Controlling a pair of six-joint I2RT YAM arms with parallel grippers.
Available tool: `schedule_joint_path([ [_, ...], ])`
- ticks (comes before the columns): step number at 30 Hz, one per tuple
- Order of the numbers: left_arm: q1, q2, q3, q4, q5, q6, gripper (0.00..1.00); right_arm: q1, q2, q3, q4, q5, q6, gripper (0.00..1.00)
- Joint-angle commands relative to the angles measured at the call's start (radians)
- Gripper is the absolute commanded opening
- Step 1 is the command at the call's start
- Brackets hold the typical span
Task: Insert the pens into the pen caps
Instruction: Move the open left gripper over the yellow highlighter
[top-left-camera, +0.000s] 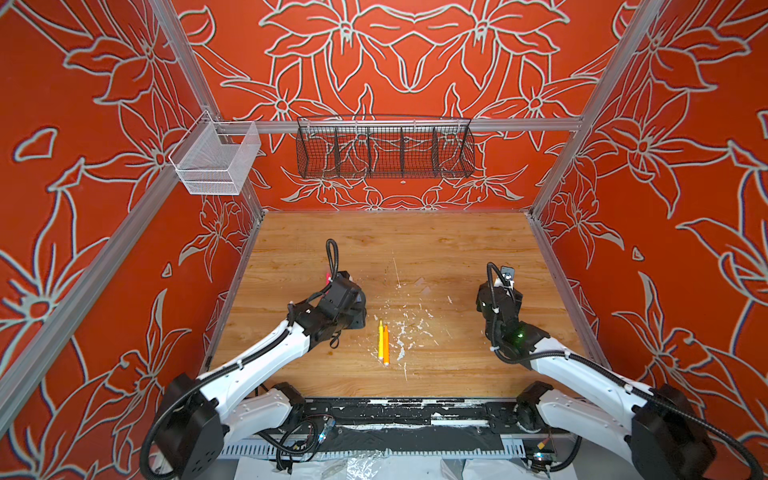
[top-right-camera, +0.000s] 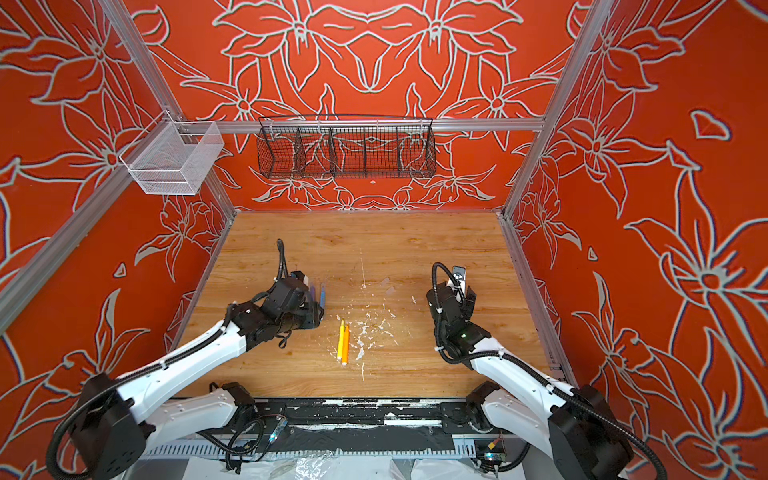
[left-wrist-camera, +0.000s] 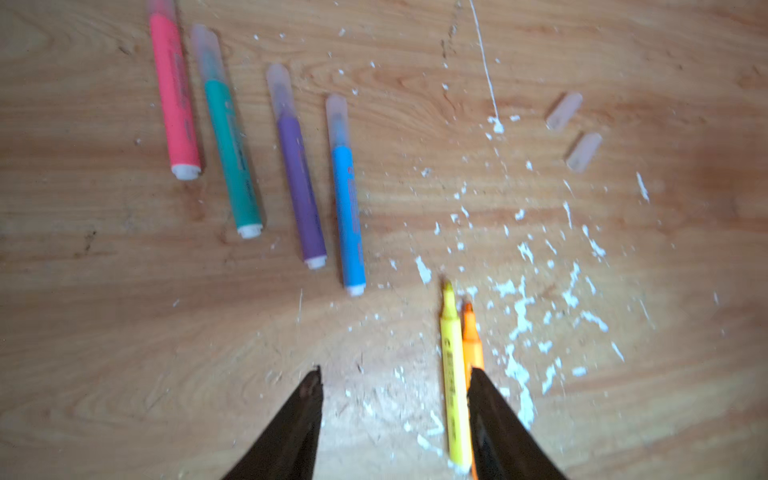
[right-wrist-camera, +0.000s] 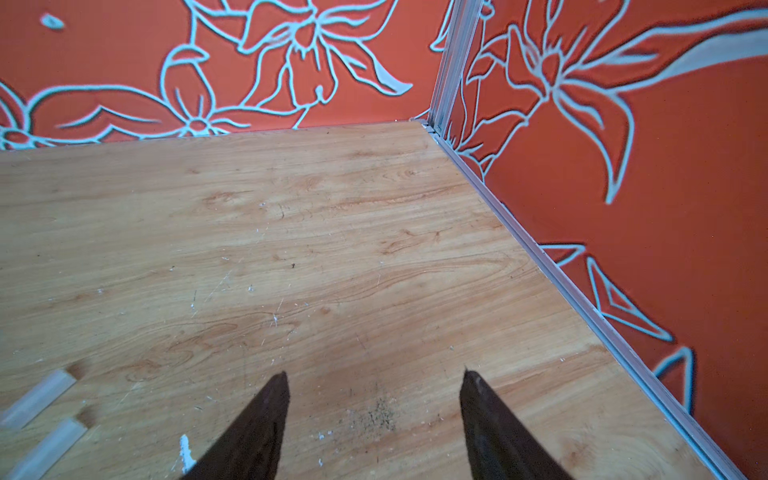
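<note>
While your left gripper (left-wrist-camera: 395, 370) and right gripper (right-wrist-camera: 375, 372) stand spread and empty, pinch the uncapped yellow pen (left-wrist-camera: 453, 374) mid-barrel, clear of the touching orange pen (left-wrist-camera: 471, 336); two loose caps (left-wrist-camera: 564, 110) lie nearby.

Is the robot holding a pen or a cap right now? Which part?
Nothing is held. The left gripper and right gripper are both open and empty; the yellow pen lies on the table.

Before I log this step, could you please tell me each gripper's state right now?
Left gripper: open, holding nothing.
Right gripper: open, holding nothing.
</note>
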Motion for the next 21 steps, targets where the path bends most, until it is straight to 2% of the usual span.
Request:
schedule_joint_path([
  [1,-0.037,-0.16,-0.032,-0.107,0.054,-0.055,0.58,-0.005,-0.005,-0.006,0.024,0.015,-0.008,0.67],
  [4,-0.051,-0.257,-0.077,-0.132,0.072,-0.088,0.6,-0.004,-0.013,-0.012,0.025,0.021,-0.001,0.65],
  [8,-0.065,-0.277,-0.123,-0.135,0.109,-0.105,0.6,-0.005,-0.036,-0.034,0.045,0.023,0.001,0.65],
  [16,-0.181,-0.166,-0.181,-0.016,0.1,-0.165,0.57,-0.005,-0.088,-0.067,0.05,0.032,0.016,0.66],
  [21,-0.248,-0.062,-0.168,0.026,0.07,-0.175,0.56,-0.005,-0.1,-0.073,0.047,0.034,0.019,0.66],
])
